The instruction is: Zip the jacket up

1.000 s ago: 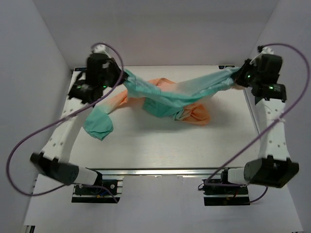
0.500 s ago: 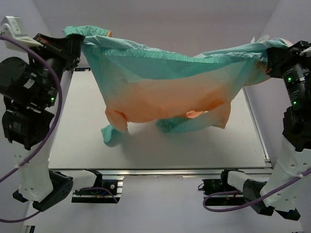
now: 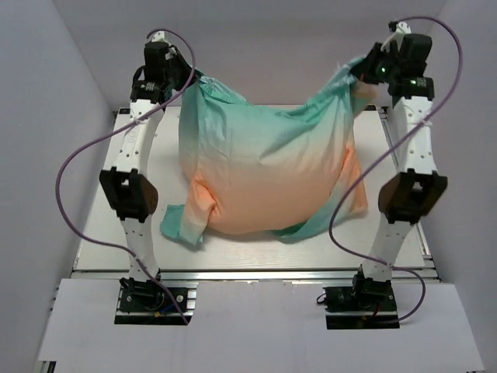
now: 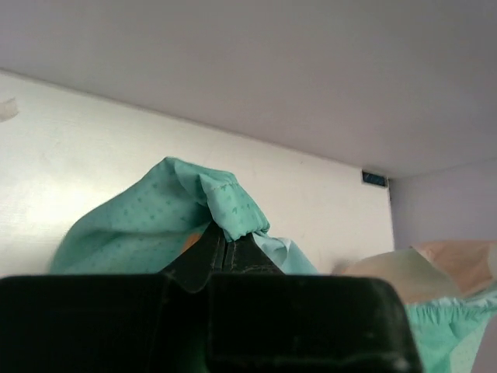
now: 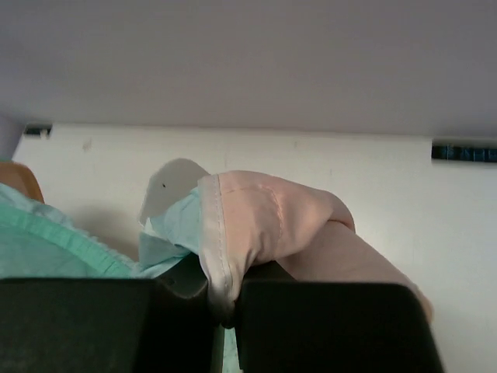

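- Top external view: the jacket [image 3: 264,175] hangs spread between the 2 raised arms at the far side of the table [image 3: 233,258]. Its teal hem is uppermost and its peach part billows below, with a teal sleeve end trailing on the table at the near left. The left gripper [image 3: 185,78] holds 1 upper corner and the right gripper [image 3: 362,71] holds the other. No zipper shows on the face turned to this camera, so I judge that no zipping is done. The front still has to be laid out, the slider found and the zip pulled along.
- Left wrist view: the left gripper [image 4: 226,250] has its jaws pressed together on a bunched fold of the jacket [image 4: 147,225], with teal cloth puffing out above the tips.
- Right wrist view: the right gripper [image 5: 223,299] has its jaws all but closed, pinching a hemmed edge of the jacket [image 5: 268,214]. Pale peach cloth folds over the right finger and teal cloth lies to the left.
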You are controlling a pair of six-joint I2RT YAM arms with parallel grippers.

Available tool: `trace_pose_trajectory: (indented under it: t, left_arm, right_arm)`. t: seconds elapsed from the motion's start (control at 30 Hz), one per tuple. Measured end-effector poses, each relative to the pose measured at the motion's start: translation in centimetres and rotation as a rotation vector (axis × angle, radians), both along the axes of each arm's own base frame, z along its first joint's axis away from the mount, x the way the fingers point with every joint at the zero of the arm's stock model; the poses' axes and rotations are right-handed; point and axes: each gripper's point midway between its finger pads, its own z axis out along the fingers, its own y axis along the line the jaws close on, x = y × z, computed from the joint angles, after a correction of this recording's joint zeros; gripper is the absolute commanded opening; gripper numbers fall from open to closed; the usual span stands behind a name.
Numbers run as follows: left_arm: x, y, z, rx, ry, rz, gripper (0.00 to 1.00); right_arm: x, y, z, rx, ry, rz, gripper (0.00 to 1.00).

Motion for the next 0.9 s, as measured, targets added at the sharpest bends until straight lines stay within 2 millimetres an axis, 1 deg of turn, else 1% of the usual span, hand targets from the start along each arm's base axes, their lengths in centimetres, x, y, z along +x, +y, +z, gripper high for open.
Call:
trace_pose_trajectory:
  t: [0.03, 0.07, 0.1, 0.13, 0.17, 0.2, 0.23, 0.27, 0.3, 0.33, 0.37, 0.4, 0.43, 0.47, 0.5, 0.53, 0.57, 0.6, 0.63, 0.67, 0.7, 0.73, 0.77, 0.8, 0.83, 0.87, 0.9]
  left_arm:
    - [2.2, 0.2, -1.2, -0.032, 0.005, -0.019, 0.00]
    - [3.7, 0.5, -1.7, -0.064, -0.009, -0.036, 0.00]
    - [4.6, 0.7, -2.0, -0.098, -0.018, -0.054, 0.00]
    - [5.0, 1.3, -1.7, -0.130, -0.033, -0.061, 0.00]
    - [5.2, 1.9, -0.6, -0.152, -0.066, -0.063, 0.00]
    - [5.2, 2.4, 1.5, -0.171, -0.125, -0.065, 0.00]
    - [4.7, 2.8, 4.0, -0.182, -0.188, -0.067, 0.00]
    - [3.8, 3.1, 7.0, -0.188, -0.260, -0.069, 0.00]
    - [2.3, 3.2, 10.5, -0.192, -0.340, -0.074, 0.00]
    - [0.3, 3.3, 14.2, -0.195, -0.429, -0.083, 0.00]
    - [-2.3, 3.4, 18.1, -0.197, -0.521, -0.093, 0.00]
    - [-5.4, 3.5, 21.6, -0.197, -0.605, -0.103, 0.00]
    - [-8.4, 3.6, 24.6, -0.197, -0.685, -0.114, 0.00]
    - [-12.1, 3.7, 27.7, -0.193, -0.772, -0.130, 0.00]
    - [-15.2, 3.7, 29.9, -0.190, -0.841, -0.145, 0.00]
    - [-18.4, 3.8, 31.6, -0.183, -0.912, -0.158, 0.00]
    - [-21.3, 3.8, 32.6, -0.174, -0.966, -0.170, 0.00]
    - [-23.7, 3.9, 33.2, -0.165, -1.005, -0.174, 0.00]
    - [-25.4, 4.0, 32.9, -0.154, -1.024, -0.177, 0.00]
    - [-26.3, 4.0, 32.1, -0.143, -1.029, -0.176, 0.00]
    - [-26.8, 4.1, 30.6, -0.133, -1.014, -0.173, 0.00]
    - [-26.5, 4.1, 28.2, -0.127, -0.971, -0.170, 0.00]
    - [-25.4, 4.0, 24.5, -0.124, -0.896, -0.167, 0.00]
    - [-24.4, 3.9, 20.7, -0.123, -0.826, -0.165, 0.00]
    - [-23.2, 3.8, 16.2, -0.122, -0.721, -0.164, 0.00]
    - [-21.9, 3.7, 10.7, -0.124, -0.595, -0.160, 0.00]
    - [-20.9, 3.6, 4.5, -0.128, -0.447, -0.155, 0.00]
  right_arm:
    - [2.3, 0.1, 0.4, 0.005, -0.036, 0.000, 0.00]
    - [4.4, 0.2, 1.4, 0.014, -0.101, -0.003, 0.00]
    - [5.7, 0.4, 2.7, 0.030, -0.168, -0.009, 0.00]
    - [6.4, 0.7, 4.3, 0.054, -0.237, -0.015, 0.00]
    - [6.3, 0.9, 6.3, 0.078, -0.311, -0.021, 0.00]
    - [5.9, 0.9, 8.8, 0.098, -0.394, -0.033, 0.00]
    - [4.9, 1.0, 11.6, 0.121, -0.478, -0.045, 0.00]
    - [3.6, 0.9, 15.1, 0.136, -0.575, -0.057, 0.00]
    - [1.7, 0.7, 19.2, 0.144, -0.691, -0.065, 0.00]
    - [-0.4, 0.7, 22.8, 0.145, -0.792, -0.067, 0.00]
    - [-2.9, 0.7, 26.4, 0.144, -0.898, -0.063, 0.00]
    - [-6.1, 0.8, 29.8, 0.138, -1.004, -0.054, 0.00]
    - [-9.4, 1.0, 32.6, 0.125, -1.094, -0.042, 0.00]
    - [-12.6, 1.4, 34.7, 0.110, -1.171, -0.020, 0.00]
    - [-15.9, 2.0, 35.9, 0.089, -1.232, 0.010, 0.00]
    - [-18.2, 2.4, 36.1, 0.072, -1.252, 0.034, 0.00]
    - [-20.1, 2.9, 35.5, 0.056, -1.262, 0.065, 0.00]
    - [-21.6, 3.4, 34.6, 0.043, -1.260, 0.090, 0.00]
    - [-22.8, 3.9, 32.9, 0.032, -1.244, 0.114, 0.00]
    - [-23.4, 4.3, 30.5, 0.027, -1.200, 0.135, 0.00]
    - [-23.0, 4.5, 27.6, 0.030, -1.137, 0.143, 0.00]
    - [-22.2, 4.6, 23.4, 0.036, -1.047, 0.148, 0.00]
    - [-21.1, 4.8, 19.2, 0.048, -0.945, 0.156, 0.00]
    - [-19.8, 5.1, 14.0, 0.067, -0.823, 0.161, 0.00]
    - [-18.8, 5.5, 8.1, 0.089, -0.681, 0.164, 0.00]
    - [-18.1, 5.8, 2.2, 0.112, -0.527, 0.157, 0.00]
    - [-18.1, 6.6, -4.7, 0.135, -0.341, 0.153, 0.00]
